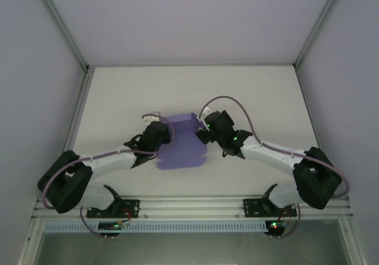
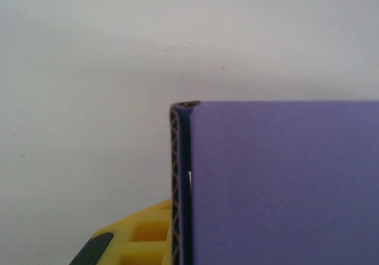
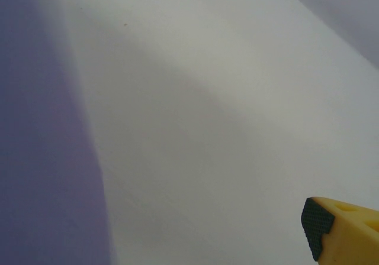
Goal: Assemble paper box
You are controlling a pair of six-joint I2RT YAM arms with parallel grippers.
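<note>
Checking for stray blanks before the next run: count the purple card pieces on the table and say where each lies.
1. The paper box lies centrally on the table, between the left gripper and the right gripper. Scraps could hide beneath the arms.

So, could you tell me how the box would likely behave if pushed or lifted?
The box is probably light and would slide easily on the smooth table. The left wrist view shows a corrugated edge, so its panels should be fairly stiff, yet likely hinge at folds.
</note>
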